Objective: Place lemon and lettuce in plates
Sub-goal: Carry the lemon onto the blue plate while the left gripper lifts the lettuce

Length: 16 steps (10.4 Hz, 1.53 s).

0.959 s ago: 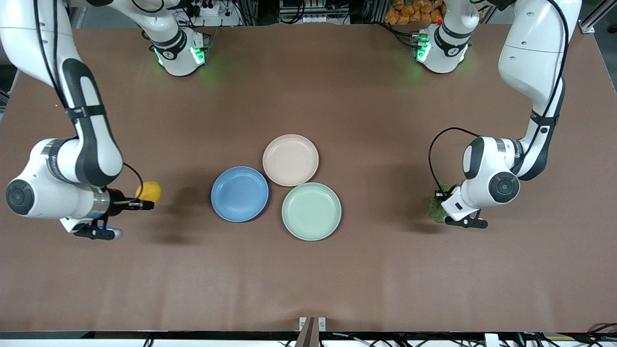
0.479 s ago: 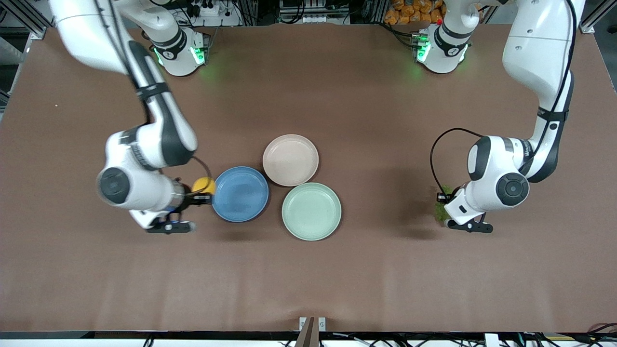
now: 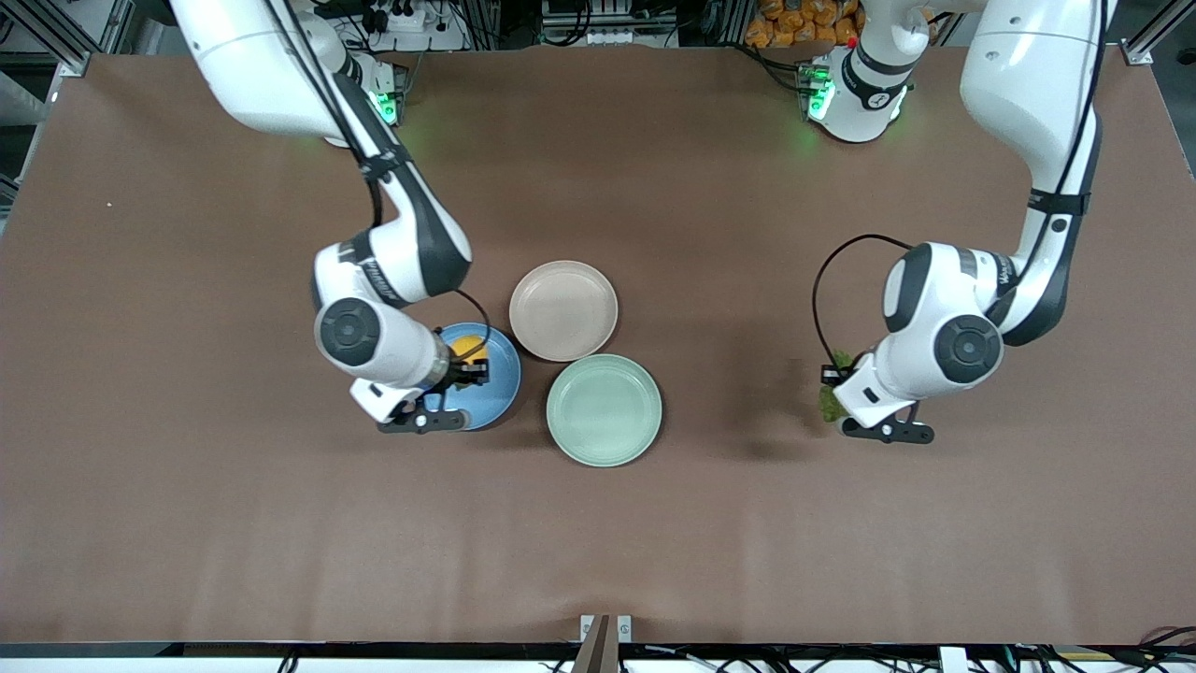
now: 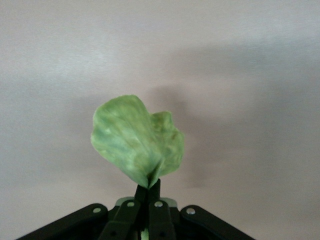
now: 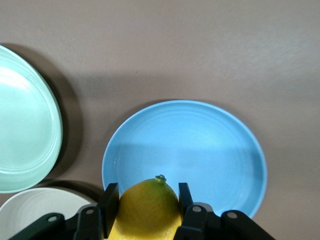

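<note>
1. 2 Franka arms reach over a brown table (image 3: 187, 523), each carrying 1 item above it.
2. Toward the right arm's end, the right gripper (image 3: 464, 366) hangs over the blue plate (image 3: 495, 379), its fingers clamped on the lemon (image 3: 461, 349). The right wrist view shows the yellow lemon (image 5: 145, 207) pinched between both fingers (image 5: 108, 200) above the blue plate (image 5: 200, 145).
3. At the table's middle, the beige-pink plate (image 3: 563, 310) sits touching the blue plate. The mint-green plate (image 3: 604, 409) lies nearer the front camera, beside both.
4. Toward the left arm's end, the left gripper (image 3: 830, 383) is over bare table, well apart from the plates. Its fingers are pressed together on the lettuce (image 3: 831, 397); the left wrist view shows the ruffled green leaf (image 4: 136, 140) held by its base.
</note>
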Available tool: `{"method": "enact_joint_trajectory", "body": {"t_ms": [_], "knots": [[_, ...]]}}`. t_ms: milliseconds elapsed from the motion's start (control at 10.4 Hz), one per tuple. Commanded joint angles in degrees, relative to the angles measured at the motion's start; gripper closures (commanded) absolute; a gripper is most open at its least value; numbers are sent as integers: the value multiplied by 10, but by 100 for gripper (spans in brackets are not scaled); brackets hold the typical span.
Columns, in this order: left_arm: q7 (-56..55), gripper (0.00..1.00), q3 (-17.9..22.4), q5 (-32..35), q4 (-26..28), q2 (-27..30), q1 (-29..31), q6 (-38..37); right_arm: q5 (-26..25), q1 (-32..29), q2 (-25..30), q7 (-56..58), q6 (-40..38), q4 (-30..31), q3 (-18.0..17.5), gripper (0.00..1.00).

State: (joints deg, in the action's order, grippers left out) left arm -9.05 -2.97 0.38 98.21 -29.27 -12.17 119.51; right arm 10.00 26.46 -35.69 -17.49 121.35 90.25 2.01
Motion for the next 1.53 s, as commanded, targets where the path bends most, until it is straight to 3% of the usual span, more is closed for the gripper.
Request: {"method": "enact_joint_trajectory", "body": {"t_ms": [0, 192, 384, 479, 575, 671, 863, 1247, 1438], "knots": [[-42, 100, 2, -24, -8, 16, -28, -20, -3, -1, -15, -11, 4, -2, 5, 100], [-70, 100, 2, -42, -13, 19, -50, -20, -1, -9, -17, -18, -3, -2, 4, 100], [-109, 100, 2, -51, -14, 22, -73, -20, -3, -2, -19, -18, -2, -2, 5, 82], [-133, 100, 2, -61, -18, 25, -88, -20, -3, -4, -19, -16, -2, -3, 5, 58], [-155, 100, 2, -67, -19, 26, -101, -20, -2, -7, -21, -16, -2, -3, 5, 21], [-181, 100, 2, -70, -18, 29, -116, -20, -2, -10, -18, -13, -3, -6, 6, 0], [-245, 100, 2, -70, -19, 30, -151, -20, -3, -26, -9, -8, -21, -24, 7, 0], [-364, 100, -7, -88, -21, 41, -216, -20, -38, -66, 9, -2, -185, -164, 8, 0], [-429, 100, -8, -100, -33, 35, -251, -20, -37, -95, 43, 42, -190, -177, 8, 0]]}}
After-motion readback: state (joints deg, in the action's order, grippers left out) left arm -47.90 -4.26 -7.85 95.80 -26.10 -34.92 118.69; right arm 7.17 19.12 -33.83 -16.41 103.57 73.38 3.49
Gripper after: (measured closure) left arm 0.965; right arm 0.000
